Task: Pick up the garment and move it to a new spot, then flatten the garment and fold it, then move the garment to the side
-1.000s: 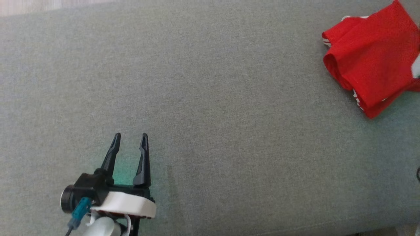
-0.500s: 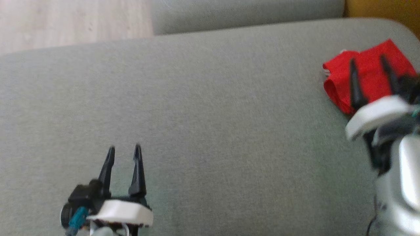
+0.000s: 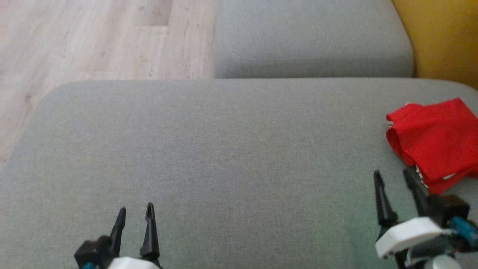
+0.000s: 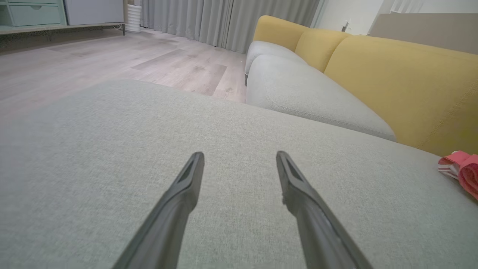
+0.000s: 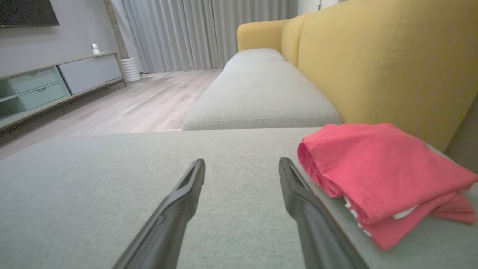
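Note:
The garment (image 3: pixel 437 140) is red with white striped trim, folded into a compact stack at the right end of the grey cushion (image 3: pixel 224 157). It also shows as a red stack (image 5: pixel 384 175) in the right wrist view and at the right edge (image 4: pixel 463 170) of the left wrist view. My right gripper (image 3: pixel 392 177) is open and empty at the lower right, just in front of the garment's near corner, apart from it. My left gripper (image 3: pixel 135 211) is open and empty at the lower left, far from the garment.
A second grey seat cushion (image 3: pixel 310 41) lies beyond the first. The yellow sofa back (image 3: pixel 444 37) rises on the right behind the garment. Pale wood floor (image 3: pixel 93 37) lies off the cushion's far left edge. A low cabinet (image 5: pixel 48 84) stands across the room.
The head camera has tilted up, so the whole picture slid down. My right gripper, over the garment half a second ago, now sits back in front of it, open. The garment stays folded.

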